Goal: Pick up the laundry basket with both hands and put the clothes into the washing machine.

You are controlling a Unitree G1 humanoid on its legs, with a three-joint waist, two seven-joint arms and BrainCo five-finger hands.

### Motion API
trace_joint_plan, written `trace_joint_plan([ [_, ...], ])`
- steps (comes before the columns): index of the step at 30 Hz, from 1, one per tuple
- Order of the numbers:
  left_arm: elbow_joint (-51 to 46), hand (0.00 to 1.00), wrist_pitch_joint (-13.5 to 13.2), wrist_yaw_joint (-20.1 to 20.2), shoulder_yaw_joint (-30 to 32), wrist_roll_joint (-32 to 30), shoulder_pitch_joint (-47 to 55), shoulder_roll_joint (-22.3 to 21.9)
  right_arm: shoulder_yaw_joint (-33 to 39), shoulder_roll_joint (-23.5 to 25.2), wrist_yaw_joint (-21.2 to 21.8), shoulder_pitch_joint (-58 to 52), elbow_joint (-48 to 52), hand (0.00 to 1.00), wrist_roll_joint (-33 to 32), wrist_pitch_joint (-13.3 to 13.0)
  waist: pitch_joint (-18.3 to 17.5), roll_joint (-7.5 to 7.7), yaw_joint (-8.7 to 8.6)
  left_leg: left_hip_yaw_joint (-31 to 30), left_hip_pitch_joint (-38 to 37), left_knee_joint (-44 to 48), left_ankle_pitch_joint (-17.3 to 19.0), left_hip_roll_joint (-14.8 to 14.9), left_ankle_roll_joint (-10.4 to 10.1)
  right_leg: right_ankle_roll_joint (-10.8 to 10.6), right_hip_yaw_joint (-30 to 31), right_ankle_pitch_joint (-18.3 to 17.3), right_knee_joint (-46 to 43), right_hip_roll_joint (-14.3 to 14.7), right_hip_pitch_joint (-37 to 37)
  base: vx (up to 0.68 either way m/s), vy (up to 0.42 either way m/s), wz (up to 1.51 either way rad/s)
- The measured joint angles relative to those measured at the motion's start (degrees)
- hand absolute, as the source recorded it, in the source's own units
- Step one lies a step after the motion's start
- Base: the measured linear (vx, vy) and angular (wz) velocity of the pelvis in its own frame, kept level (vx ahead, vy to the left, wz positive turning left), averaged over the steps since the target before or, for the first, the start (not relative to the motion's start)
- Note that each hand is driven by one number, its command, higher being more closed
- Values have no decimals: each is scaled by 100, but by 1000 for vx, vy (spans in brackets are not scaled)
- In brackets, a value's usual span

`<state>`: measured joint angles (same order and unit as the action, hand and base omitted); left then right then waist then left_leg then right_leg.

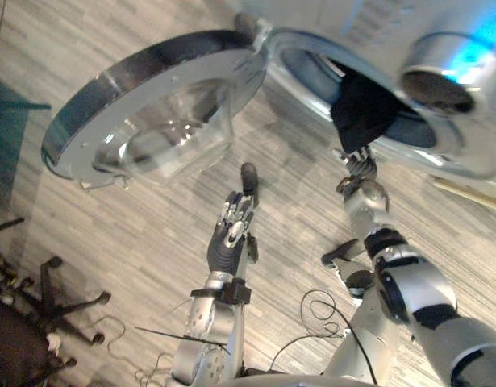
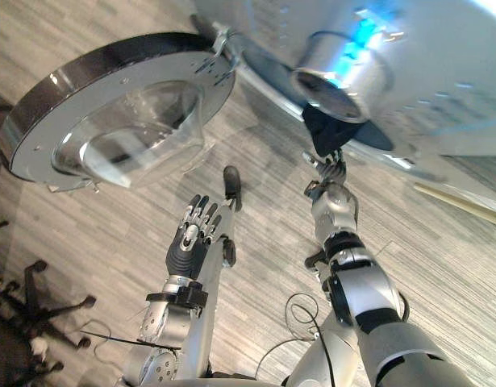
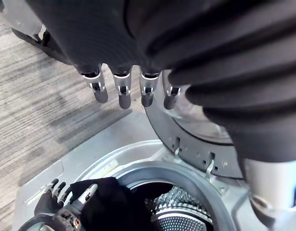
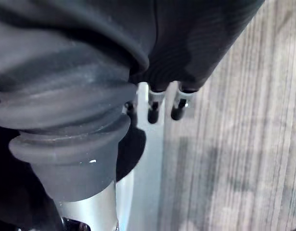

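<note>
Washing machine [image 1: 368, 20]: silver-grey front, port open. Door [image 1: 151, 121] was swung fully out, a round dark-rimmed frame with a clear, bowl-shaped glass porthole. Chrome round knob [image 1: 437, 76] sat on the panel with a blue glow beside it. Panel print was too blurred to read.

Clothes: one dark, soft garment [image 1: 364, 109] was bunched in the mouth of the port and drooped over its lower rim. Behind it in the left wrist view was the drum [image 3: 179, 214], perforated bright metal, plainly seen to the right of the cloth.

Right hand [image 1: 360, 171] was up at the hanging edge of the garment. In its wrist view the fingers [image 4: 153, 114] ran straight, not curled. They looked to rest against the cloth rather than grip it, though the contact was partly hidden by the hand's own ribbed cover.

Left hand [image 1: 231, 230] hung over the floor [image 1: 135, 234] just below the door. Its fingers were straight and it held nothing, apart from both cloth and machine.

Floor: grey wood-grain planks. A black office chair [image 1: 26, 322] on a castor base was cut off at the frame edge, well apart from the machine.
</note>
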<state>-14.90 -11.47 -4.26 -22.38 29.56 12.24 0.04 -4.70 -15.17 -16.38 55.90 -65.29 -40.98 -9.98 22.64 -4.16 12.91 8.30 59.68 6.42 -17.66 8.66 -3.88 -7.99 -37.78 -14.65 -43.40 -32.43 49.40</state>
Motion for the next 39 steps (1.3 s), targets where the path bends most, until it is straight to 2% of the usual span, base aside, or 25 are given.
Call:
trace_joint_plan([
  [2, -53, 0, 1, -33, -7, 0, -3, -12, -251, -27, -18, 352, -226, 0, -208, -22, 5, -9, 70, -42, 91, -3, -33, -104, 7, -9, -27, -116, -217, -166, 88, -16, -19, 32],
  [4, -55, 0, 0, -81, -7, 0, -2, -35, -426, -9, -21, 498, -279, 0, -304, -30, 7, -13, 83, -83, 103, -9, -50, -135, 8, 3, -51, -141, -275, -201, 86, -17, -26, 25],
  [5, -62, 0, 0, -87, -36, 0, -3, -53, -599, -12, -21, 681, -285, 100, -406, -70, 7, -13, 98, -125, 109, -53, -76, -166, -26, 13, -86, -162, -305, -221, 84, -24, -24, 15],
  [7, -104, 0, 0, -87, -97, 0, -4, -53, -696, -75, -67, 918, -309, 100, -521, -65, 7, -14, 121, -186, 162, -65, -97, -196, -40, -25, -136, -257, -374, -266, 86, -35, -24, 19],
  [10, -117, 0, 0, -122, -215, 1, -2, -54, -602, -241, -309, 1060, -301, 100, -572, -65, 11, -21, 275, -304, 196, -159, -212, -199, -72, 25, -242, -303, -491, -277, 85, -34, -22, 16],
  [14, -125, 0, 3, -107, -237, 11, 39, -62, -239, -731, -669, 1220, 841, 100, -545, 30, 18, -35, 347, -372, 207, -153, -296, -156, -47, 57, -313, -319, -514, -241, 39, -35, -18, 1],
  [16, -118, 0, 7, -83, -237, 12, 40, -60, 113, -1184, -775, 1308, 2193, 100, -425, -248, 33, -59, 332, -378, 207, -106, -308, -88, -32, 49, -317, -292, -420, -161, -20, -52, 1, -15],
  [17, -112, 0, 7, -83, -231, 12, 40, -52, 204, -1361, -825, 1374, 2542, 100, -327, -367, 40, -58, 323, -383, 208, -74, -308, -64, -33, 44, -319, -278, -394, -139, -45, -57, 10, -17],
  [18, -51, 0, 6, -78, -224, 11, 40, -35, 425, -1683, -918, 1466, 3259, 100, -130, -576, 42, -59, 280, -383, 177, -38, -307, -37, -34, 36, -314, -260, -364, -108, -98, -54, 7, -18],
  [19, 32, 0, 16, -65, -231, 11, 0, 7, 538, -1693, -1008, 1374, 3467, 100, 141, -1010, 44, -60, 312, -367, 144, -36, -305, 8, -35, 46, -297, -223, -315, -54, -125, -63, 5, -18],
  [21, 99, 0, 16, -42, -214, 12, 23, 28, 783, -1450, -1269, 1040, 4131, 100, 272, -771, 68, -46, 305, -354, 137, -28, -305, 50, -35, 67, -304, -178, -270, -11, -134, -31, -12, -14],
  [23, 174, 0, 32, 0, -175, 12, 16, 43, 997, -1404, -1416, 800, 4537, 100, 696, -564, 76, -34, 292, -354, 116, -12, -305, 59, -35, 52, -352, -160, -200, 22, -223, 4, -8, 4],
  [25, 198, 0, 34, 50, -189, 16, 22, 96, 1413, -1090, -1547, 453, 4858, 100, 910, -504, 86, -20, 312, -366, 41, -11, -303, 59, -32, 35, -489, -151, -65, 72, -450, 50, -18, 15],
  [26, 207, 0, 34, 53, -208, 17, 33, 196, 1672, -807, -1614, 201, 5094, 0, 1061, -504, 89, -17, 334, -362, -60, -5, -239, 63, 55, 4, -533, -135, 65, 133, -618, 87, -27, 11],
  [28, 200, 0, 35, 60, -201, 16, 54, 328, 1627, -604, -1658, -32, 5229, 0, 1260, -551, 102, -35, 291, -339, -176, 51, -113, 57, 221, -31, -465, -68, -144, 98, -684, 101, -59, 13],
  [29, 197, 0, 31, 67, -183, 16, 57, 354, 1522, -556, -1703, -76, 5230, 0, 1322, -561, 117, -53, 253, -352, -211, 97, -79, 65, 264, 66, -286, 55, -466, -44, -499, 78, -103, 5],
  [30, 197, 0, 22, 91, -167, 27, 49, 340, 1235, -495, -1772, -95, 5232, 0, 1443, -586, 128, -75, 236, -351, -228, 165, -75, 117, 267, -187, 37, -101, -322, -71, -207, -21, -142, 4],
  [31, 202, 0, 9, 164, -171, 58, 53, 353, 900, -442, -1797, -45, 5231, 0, 1472, -657, 147, -71, 212, -338, -244, 237, -59, 131, 244, -82, 78, 279, 414, -48, -179, -44, -115, -10],
  [32, 211, 0, -2, 175, -167, 91, 67, 299, 742, -392, -1793, 32, 5221, 0, 1462, -673, 189, -150, 245, -339, -242, 296, -44, 252, 226, -58, 46, 286, 447, 89, -228, -48, -178, -31],
  [33, 186, 0, -3, 179, -176, 128, 180, 242, 441, -196, -1781, 95, 5092, 0, 1451, -698, 261, -141, 273, -339, -256, 455, -16, 409, 196, 66, -38, 370, 250, 185, -300, 32, -209, -19],
  [34, 190, 0, 14, 209, -213, 129, 289, 240, 218, -65, -1739, -7, 4846, 0, 1422, -697, 269, -156, 177, -373, -347, 541, 14, 439, 209, 451, 177, 615, -765, -132, 87, 22, -237, -7],
  [35, 191, 0, 8, 217, -189, 130, 289, 244, 159, -24, -1676, -62, 4775, 0, 1391, -695, 273, -149, 212, -354, -365, 568, 17, 493, 203, 259, 355, 435, -962, -239, 370, -10, -169, 19],
  [36, 181, 0, -14, 206, -158, 130, 306, 245, 119, 158, -1573, -91, 4729, 0, 1364, -692, 272, -117, 243, -345, -376, 639, 100, 554, 96, 109, 207, 523, -57, -74, 315, -91, -157, 5],
  [37, 215, 0, -23, 168, -35, 127, 366, 205, -48, 468, -1346, -196, 4712, 0, 1324, -637, 289, -114, 210, -404, -379, 856, 436, 728, -336, 428, -8, 1164, 448, 52, 191, -87, -166, -11],
  [39, 286, 0, 8, 170, -51, 124, 368, 215, -242, 621, -1061, -444, 4794, 0, 1336, -573, 293, 20, 168, -380, -390, 845, 456, 851, -362, 450, 15, 1172, 587, 212, 173, -36, -149, -20],
])
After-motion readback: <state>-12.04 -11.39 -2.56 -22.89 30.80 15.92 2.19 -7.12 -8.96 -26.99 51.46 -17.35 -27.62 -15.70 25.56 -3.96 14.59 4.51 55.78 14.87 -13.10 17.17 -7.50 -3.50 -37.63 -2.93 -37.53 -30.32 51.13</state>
